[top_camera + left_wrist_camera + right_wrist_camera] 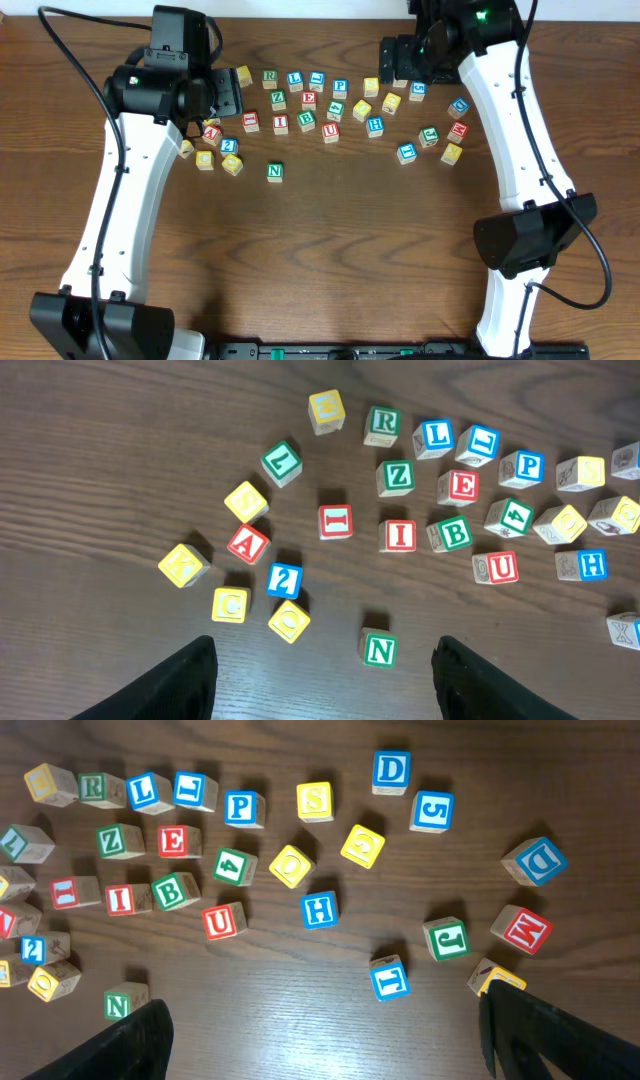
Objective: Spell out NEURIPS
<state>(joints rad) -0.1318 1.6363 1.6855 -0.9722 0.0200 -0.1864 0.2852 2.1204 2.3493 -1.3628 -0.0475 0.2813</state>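
Observation:
Wooden letter blocks lie scattered across the far half of the table. A green N block (275, 171) sits alone in front of them, also in the left wrist view (380, 650) and the right wrist view (118, 1005). In the cluster are a red E (309, 99), red U (331, 131), green R (270, 77), red I (281, 122), blue P (340, 88) and yellow S (371, 87). My left gripper (325, 690) is open and empty, high above the cluster's left side. My right gripper (320, 1040) is open and empty, above the right side.
Other blocks lie around: yellow C blocks (231, 604), a red A (247, 543), a green B (453, 532), a blue H (319, 909), a blue T (389, 978), a red M (525, 930) and blue D blocks (391, 769). Bare brown wood (330, 240) lies in front.

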